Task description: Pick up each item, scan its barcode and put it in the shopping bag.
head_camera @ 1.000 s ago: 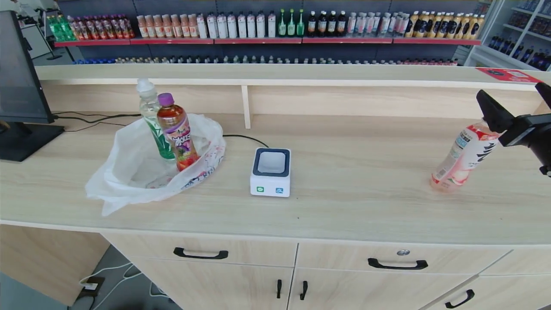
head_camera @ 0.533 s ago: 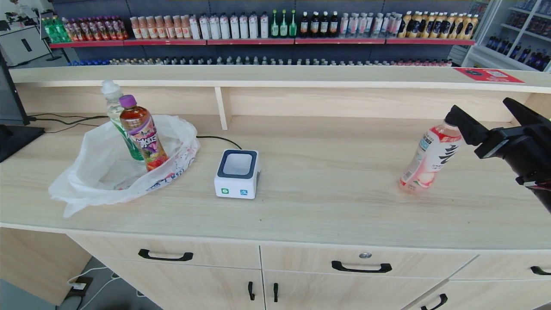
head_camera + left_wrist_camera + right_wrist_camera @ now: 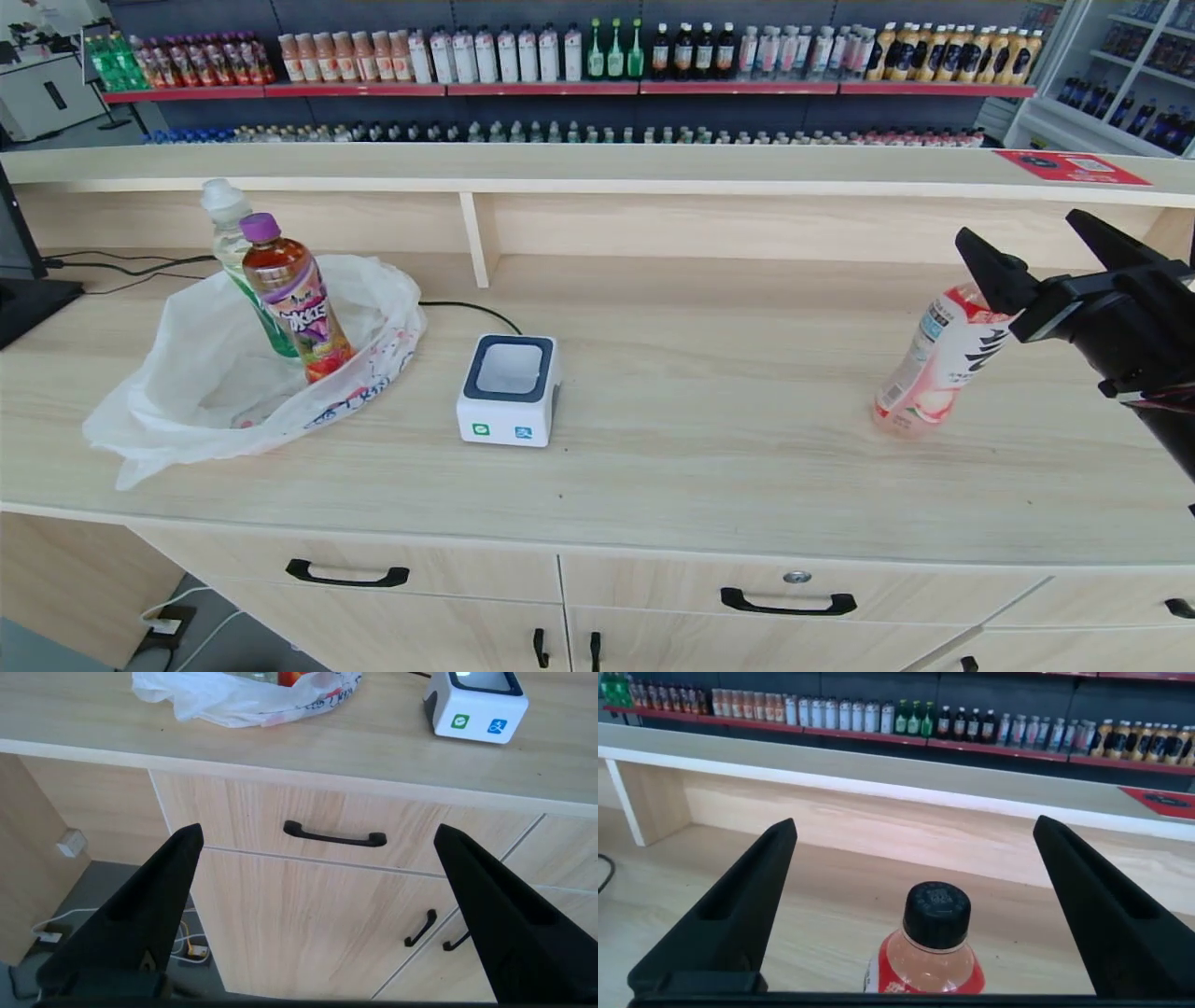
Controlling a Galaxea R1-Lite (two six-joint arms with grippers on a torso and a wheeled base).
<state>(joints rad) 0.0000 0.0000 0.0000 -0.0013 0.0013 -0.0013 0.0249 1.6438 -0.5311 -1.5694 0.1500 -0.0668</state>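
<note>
Counter (image 3: 709, 448) items unmoved; right fingers (image 3: 991, 271) still flank pink bottle (image 3: 934, 373).

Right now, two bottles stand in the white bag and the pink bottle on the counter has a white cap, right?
No: the cap of the pink bottle is black, not white; the right wrist view shows it. The rest holds: the purple-capped bottle and the clear bottle stand in the white bag, the pink one on the counter.

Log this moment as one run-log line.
right gripper: open, flanking cap of pink bottle | left gripper: open, low before drawer | shopping bag: two bottles inside | scanner: beside bag
</note>
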